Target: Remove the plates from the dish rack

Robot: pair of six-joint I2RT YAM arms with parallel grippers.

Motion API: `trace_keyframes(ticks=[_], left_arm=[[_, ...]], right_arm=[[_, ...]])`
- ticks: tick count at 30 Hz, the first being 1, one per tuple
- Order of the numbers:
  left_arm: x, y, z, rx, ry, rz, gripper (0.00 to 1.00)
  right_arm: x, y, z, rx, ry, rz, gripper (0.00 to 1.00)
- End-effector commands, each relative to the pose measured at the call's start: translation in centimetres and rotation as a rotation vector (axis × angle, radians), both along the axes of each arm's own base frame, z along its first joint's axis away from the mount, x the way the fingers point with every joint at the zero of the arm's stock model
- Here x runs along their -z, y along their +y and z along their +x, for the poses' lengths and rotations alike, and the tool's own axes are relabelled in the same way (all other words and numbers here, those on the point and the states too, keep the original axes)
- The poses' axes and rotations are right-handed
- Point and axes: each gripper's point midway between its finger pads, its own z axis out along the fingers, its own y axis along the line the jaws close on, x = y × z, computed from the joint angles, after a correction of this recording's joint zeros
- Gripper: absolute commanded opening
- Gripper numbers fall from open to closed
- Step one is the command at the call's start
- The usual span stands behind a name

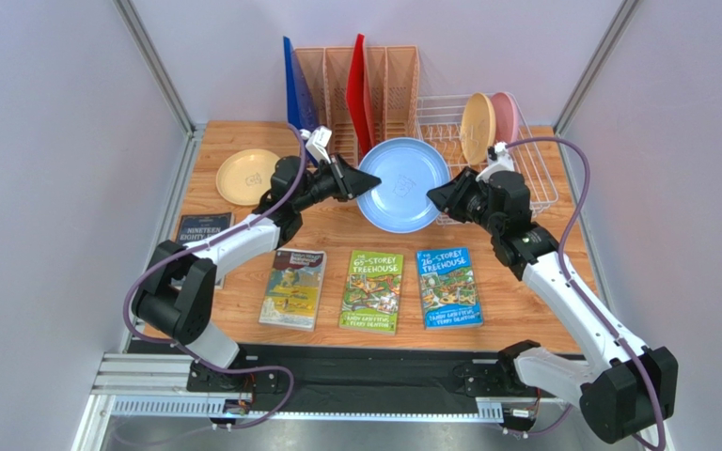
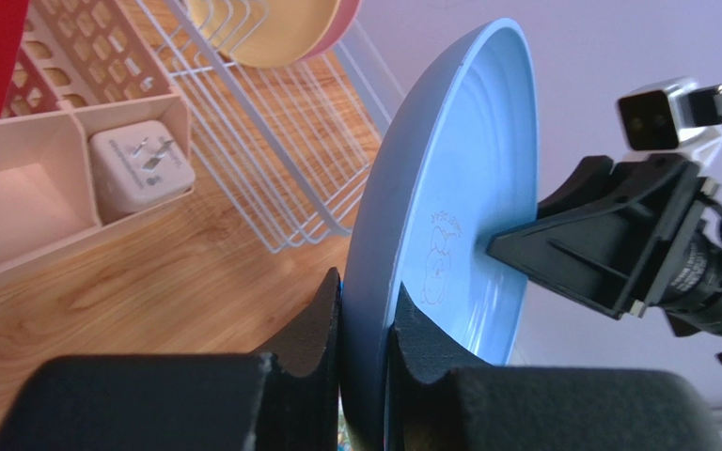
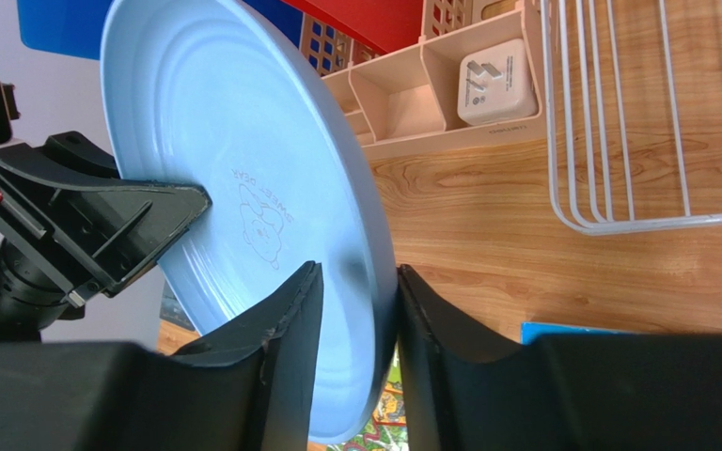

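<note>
A grey-blue plate (image 1: 398,193) hangs tilted in the air between my two grippers, in front of the white wire dish rack (image 1: 536,178). My left gripper (image 1: 372,182) is shut on the plate's left rim (image 2: 459,188), pads pressed on both faces. My right gripper (image 1: 432,197) straddles the opposite rim (image 3: 233,141); its fingers (image 3: 290,329) stand slightly apart from the plate's face. A cream plate (image 1: 477,127) and a pink plate (image 1: 507,111) stand upright in the rack. Another cream plate (image 1: 247,176) lies flat on the table at the left.
A salmon-pink slotted organiser (image 1: 337,89) holding a blue board (image 1: 291,85) and a red board (image 1: 359,89) stands behind the plate; a white plug adapter (image 3: 496,85) lies in it. Several books (image 1: 372,289) lie along the table's near half. Grey walls close both sides.
</note>
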Motion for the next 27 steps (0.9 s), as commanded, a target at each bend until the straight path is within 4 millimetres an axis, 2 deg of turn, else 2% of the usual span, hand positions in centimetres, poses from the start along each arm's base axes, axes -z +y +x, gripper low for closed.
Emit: trace_keyframes(ticks=[1,2,3,4,5,6,8,10,11,12,13,15,16,19,22,25,27], left_arm=[[0.4,2.0,1.2,-0.130,-0.049,0.143,0.00],[1.3,2.7,1.2,-0.145,-0.047,0.204,0.00],[1.3,3.7,2.0,-0.215,-0.051,0.241,0.00],[0.7,4.5,2.1,-0.252,-0.067,0.268,0.00],[1.5,5.4,2.1,-0.272,-0.067,0.337,0.00],[0.6,6.8,2.8,-0.346,-0.086,0.371,0.00],[1.2,9.1,3.2,-0.414,-0.060,0.449,0.00],[0.9,12.4,4.0,-0.519,-0.030,0.469,0.00],[1.0,13.4,4.1,-0.539,-0.020,0.471,0.00],[0.9,14.7,3.8,-0.567,-0.013,0.463,0.00],[0.8,16.8,4.1,-0.618,-0.004,0.463,0.00],[0.5,19.3,3.5,-0.683,0.004,0.454,0.00],[1.0,21.5,3.4,-0.728,0.039,0.472,0.00],[0.4,25.1,2.6,-0.815,0.054,0.470,0.00],[0.4,28.1,2.2,-0.893,0.085,0.460,0.00],[1.0,29.7,2.3,-0.928,0.115,0.445,0.00],[1.7,29.8,2.5,-0.919,0.126,0.433,0.00]], right_arm=[[-3.6,0.0,0.4,0.010,-0.118,0.027,0.54],[-3.8,-0.4,0.4,0.023,-0.127,0.015,0.69],[-3.5,-0.9,0.3,0.040,-0.115,-0.009,0.81],[-3.3,-1.8,0.7,0.081,-0.123,-0.048,0.84],[-3.3,-2.4,0.5,0.097,-0.124,-0.067,0.85],[-3.0,-3.3,0.6,0.138,-0.117,-0.096,0.85],[-2.9,-4.6,0.6,0.178,-0.129,-0.132,0.87],[-2.4,-5.2,0.5,0.189,-0.120,-0.147,0.87],[-2.3,-5.6,0.6,0.199,-0.118,-0.157,0.87],[-2.0,-5.8,0.6,0.203,-0.109,-0.165,0.87],[-1.6,-6.0,0.6,0.206,-0.101,-0.172,0.87],[-1.1,-6.5,0.8,0.218,-0.089,-0.184,0.87],[-0.9,-6.7,0.9,0.220,-0.084,-0.185,0.87],[-0.1,-7.1,1.3,0.229,-0.065,-0.202,0.87],[0.3,-7.3,2.0,0.234,-0.048,-0.209,0.87],[0.9,-7.1,2.7,0.225,-0.029,-0.209,0.87],[1.0,-7.0,3.1,0.223,-0.025,-0.211,0.87]])
